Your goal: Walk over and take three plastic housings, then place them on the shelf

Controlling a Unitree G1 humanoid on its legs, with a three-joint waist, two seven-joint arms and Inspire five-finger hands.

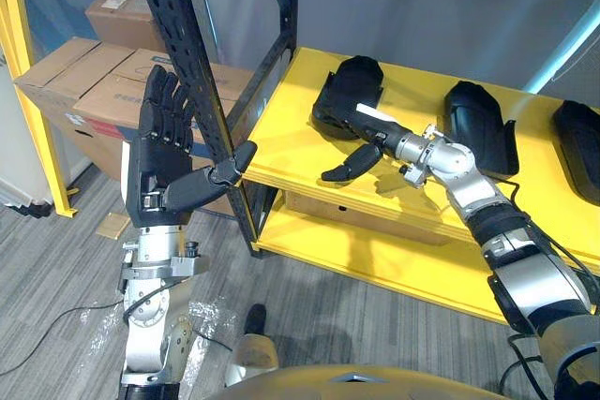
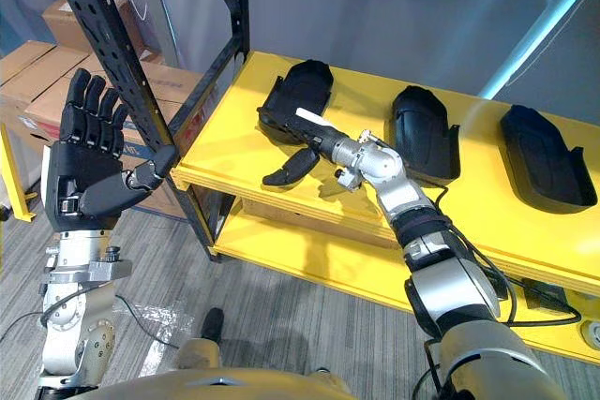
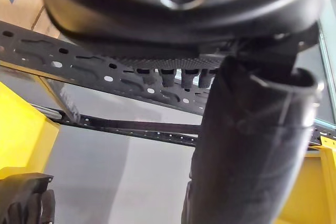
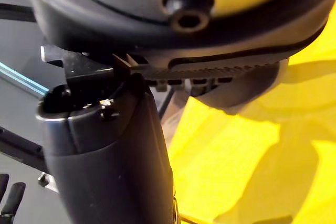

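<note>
Three black plastic housings lie in a row on the yellow shelf [image 1: 281,142]: a left one [image 1: 349,81], a middle one [image 1: 476,119] and a right one [image 1: 579,142]. My right hand [image 1: 367,134] reaches across the shelf to the left housing. Its fingers are straight and rest against the housing's near end, and its thumb [image 1: 345,166] sticks out over the shelf board. My left hand [image 1: 159,152] is raised beside the rack with its fingers spread straight, and it holds nothing.
A black perforated rack upright [image 1: 183,35] stands just behind my left hand. Cardboard boxes [image 1: 84,81] are stacked on the floor to the left. A lower yellow shelf [image 1: 375,259] runs under the top one. A yellow post [image 1: 28,72] stands at the far left.
</note>
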